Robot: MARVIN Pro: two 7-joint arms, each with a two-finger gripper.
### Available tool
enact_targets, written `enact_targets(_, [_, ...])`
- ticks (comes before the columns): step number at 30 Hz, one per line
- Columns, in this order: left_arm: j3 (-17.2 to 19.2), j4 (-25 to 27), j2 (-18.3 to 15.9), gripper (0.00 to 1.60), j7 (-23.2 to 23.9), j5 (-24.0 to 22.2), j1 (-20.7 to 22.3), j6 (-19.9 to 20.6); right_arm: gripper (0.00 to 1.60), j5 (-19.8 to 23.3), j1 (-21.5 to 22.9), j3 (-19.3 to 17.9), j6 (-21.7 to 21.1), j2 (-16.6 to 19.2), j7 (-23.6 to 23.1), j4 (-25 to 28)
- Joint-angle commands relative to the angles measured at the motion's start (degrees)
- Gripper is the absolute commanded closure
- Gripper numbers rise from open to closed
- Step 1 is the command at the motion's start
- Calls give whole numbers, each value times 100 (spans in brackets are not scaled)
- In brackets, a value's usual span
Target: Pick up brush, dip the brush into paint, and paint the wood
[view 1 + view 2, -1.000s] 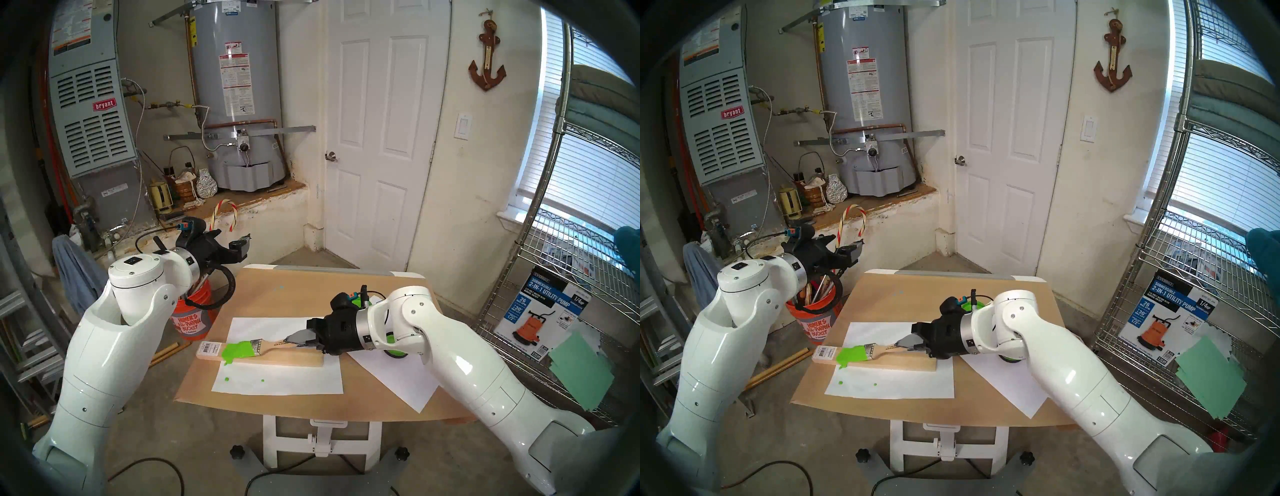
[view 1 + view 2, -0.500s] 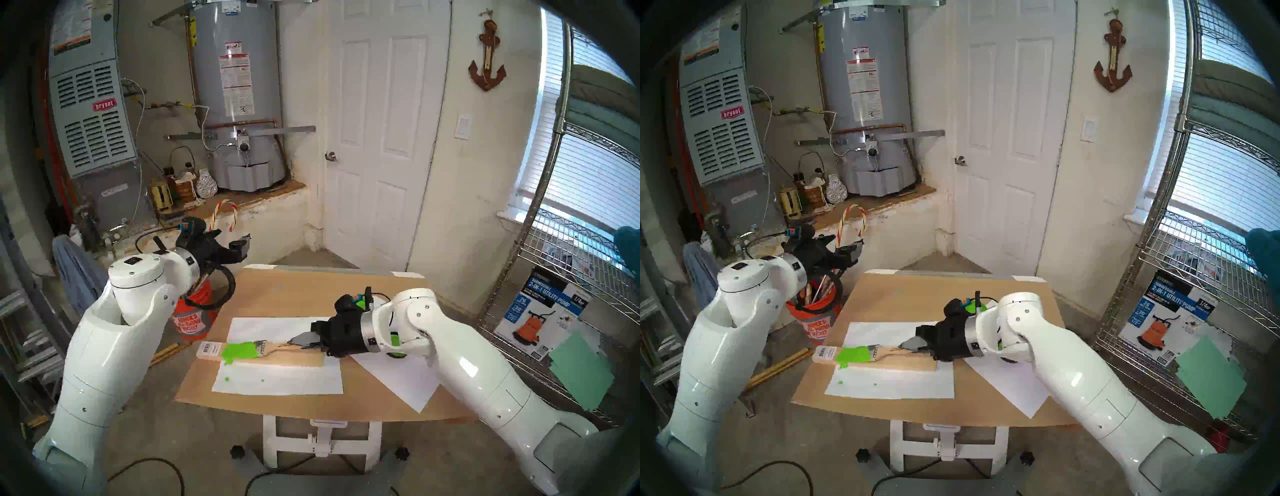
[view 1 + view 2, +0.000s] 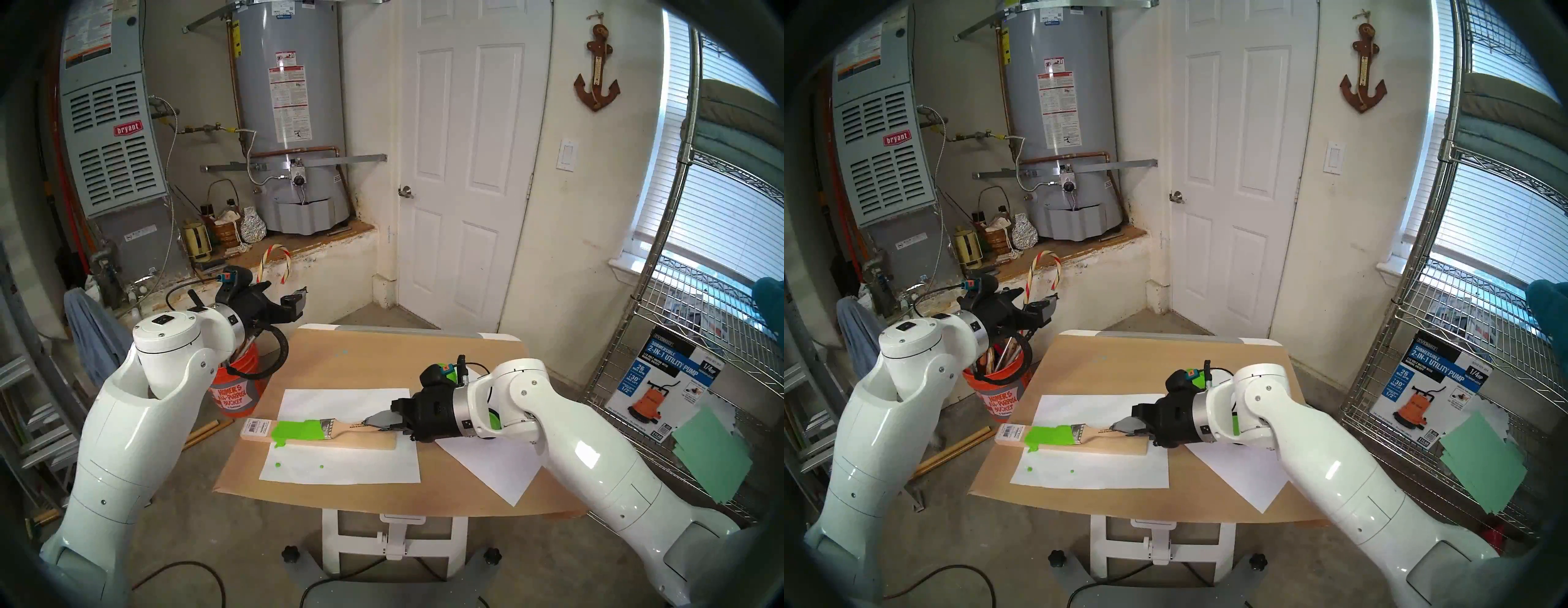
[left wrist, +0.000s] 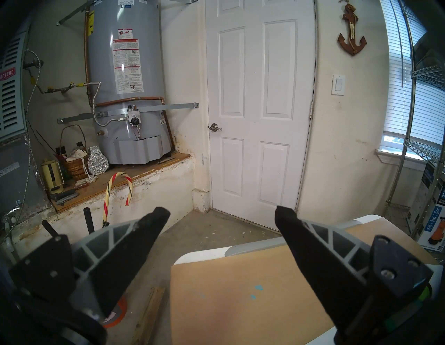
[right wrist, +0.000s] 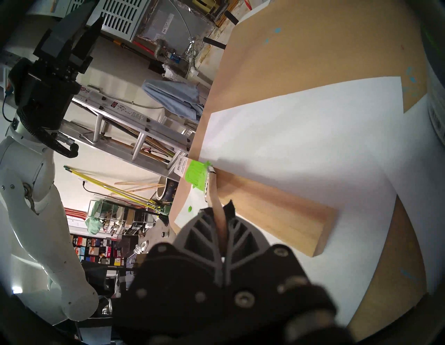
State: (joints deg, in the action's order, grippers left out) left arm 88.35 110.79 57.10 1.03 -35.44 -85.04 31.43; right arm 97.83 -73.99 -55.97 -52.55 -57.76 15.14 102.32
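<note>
The wood (image 3: pixel 360 441) is a pale board lying across white paper, its barcode sticker at the left end. The brush (image 3: pixel 339 426) lies low over it, the bristles pressed into a lime-green paint patch (image 3: pixel 297 429) near the sticker. My right gripper (image 3: pixel 373 421) is shut on the brush's wooden handle (image 5: pixel 218 207); the right wrist view shows the wood (image 5: pixel 277 212) and the paint patch (image 5: pixel 196 174) beyond the fingers. Behind my right wrist, the green paint container (image 3: pixel 494 420) is mostly hidden. My left gripper (image 4: pixel 222 214) is open and empty, raised off the table's far-left corner.
The board rests on a white paper sheet (image 3: pixel 339 467) with two green drips (image 3: pixel 278 465); a second sheet (image 3: pixel 496 471) lies under my right arm. The table (image 3: pixel 382 352) is covered in brown cardboard. An orange bucket (image 3: pixel 237 395) stands to its left, a wire shelf (image 3: pixel 700 339) to its right.
My right gripper has drawn the brush to the right along the board, and the green patch has grown longer that way. The left arm has stayed still.
</note>
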Motion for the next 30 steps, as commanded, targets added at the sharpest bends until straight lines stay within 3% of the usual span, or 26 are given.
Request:
enact_targets(1, [55, 97, -9, 0, -3, -10, 51, -17, 160, 51, -64, -79, -68, 175, -2, 240])
enact_targets(30, [55, 97, -9, 0, -3, -10, 51, -16, 160, 12, -303, -409, -190, 612, 95, 439])
